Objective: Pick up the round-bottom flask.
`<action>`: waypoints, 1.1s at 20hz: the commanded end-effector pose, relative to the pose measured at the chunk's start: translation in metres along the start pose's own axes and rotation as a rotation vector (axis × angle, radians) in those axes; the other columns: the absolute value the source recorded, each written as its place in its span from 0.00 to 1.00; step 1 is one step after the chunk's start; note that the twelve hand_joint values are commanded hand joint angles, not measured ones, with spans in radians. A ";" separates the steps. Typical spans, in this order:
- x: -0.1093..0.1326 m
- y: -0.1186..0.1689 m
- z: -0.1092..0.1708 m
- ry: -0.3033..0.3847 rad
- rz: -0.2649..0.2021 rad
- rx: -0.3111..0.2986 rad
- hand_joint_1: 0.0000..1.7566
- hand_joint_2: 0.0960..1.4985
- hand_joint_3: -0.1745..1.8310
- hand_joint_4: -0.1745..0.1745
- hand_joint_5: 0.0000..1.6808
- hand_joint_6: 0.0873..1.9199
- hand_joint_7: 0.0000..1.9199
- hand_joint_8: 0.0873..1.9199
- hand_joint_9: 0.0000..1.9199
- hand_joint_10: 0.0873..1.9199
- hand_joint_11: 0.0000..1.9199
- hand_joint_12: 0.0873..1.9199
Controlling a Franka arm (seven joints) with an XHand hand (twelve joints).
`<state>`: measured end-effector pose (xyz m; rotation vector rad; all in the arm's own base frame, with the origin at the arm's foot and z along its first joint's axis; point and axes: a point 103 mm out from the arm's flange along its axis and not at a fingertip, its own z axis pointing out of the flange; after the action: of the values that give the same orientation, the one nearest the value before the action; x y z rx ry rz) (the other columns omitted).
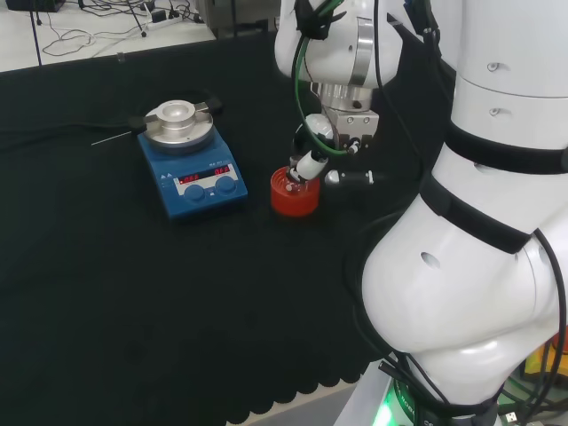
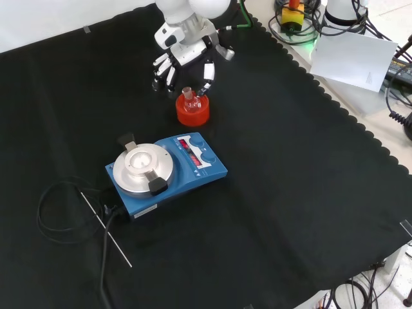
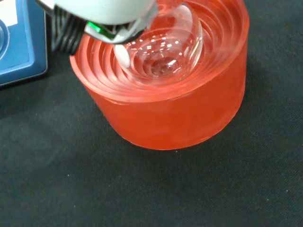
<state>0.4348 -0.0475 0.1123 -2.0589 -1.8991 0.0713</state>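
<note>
The hand (image 2: 183,61) hangs over the little glass round-bottom flask (image 2: 189,98), which sits in its red ring stand (image 2: 192,114) near the bench's far edge in the front view, fingers angled down around its neck.

A counter (image 2: 290,212) draped in black cloth with a scalloped edge; loose cables (image 1: 98,22) trail across the pale floor behind it.

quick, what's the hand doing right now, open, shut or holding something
Hand: fingers around the neck of the clear glass round-bottom flask seated in the red ribbed ring stand; whether they actually pinch it cannot be told.
</note>
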 end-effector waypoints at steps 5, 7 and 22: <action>-0.002 0.001 -0.001 -0.010 -0.001 -0.018 0.57 0.35 0.44 0.39 0.51 0.30 0.09 0.29 0.19 0.31 0.00 0.71; -0.003 0.001 -0.001 -0.017 0.001 -0.016 0.57 0.35 0.44 0.36 0.53 0.31 0.09 0.29 0.20 0.32 0.00 0.72; 0.003 0.006 -0.005 -0.055 0.010 -0.013 0.58 0.37 0.45 0.28 0.56 0.34 0.09 0.29 0.21 0.32 0.01 0.74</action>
<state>0.4413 -0.0470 0.1153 -2.0863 -1.9224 0.0974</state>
